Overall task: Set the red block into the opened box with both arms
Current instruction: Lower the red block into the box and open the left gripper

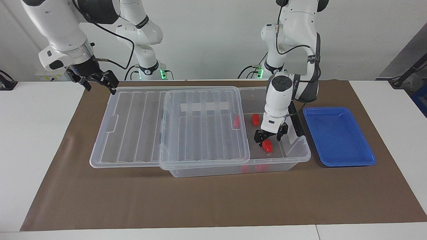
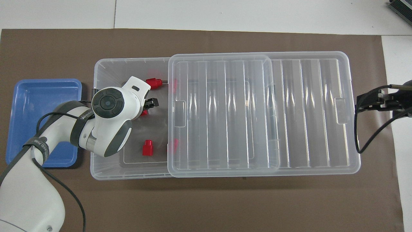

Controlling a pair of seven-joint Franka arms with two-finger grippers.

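The right arm waits with the right gripper [image 1: 96,81] raised above the brown mat [image 1: 213,200] at the right arm's end of the counter [image 1: 33,140], just off the middle of the lid's short end. Its fingers are spread and grasp nothing.

The box [image 1: 293,156] lies lengthwise on the mat. The ribbed clear lid is slid toward the right arm's end, so that it overhangs the box there and leaves the end toward the left arm uncovered. A white tape strip [image 1: 204,106] shows through the lid.

A red block [image 1: 255,119] rests on the box floor in the uncovered part, on the side nearer to the robots. Another red block [image 1: 236,121] lies beside it, under the lid's edge.

The left gripper [image 1: 269,138] is lowered into the uncovered part of the box. Its fingers are released, standing apart just above the red block [image 1: 267,145], which lies on the box floor directly beneath them. Whether a fingertip touches this block cannot be determined.

One more red block [image 2: 154,83] lies farther from the robots, against the box wall.

The blue tray [image 1: 338,136] lies on the mat beside the box, toward the left arm's end.
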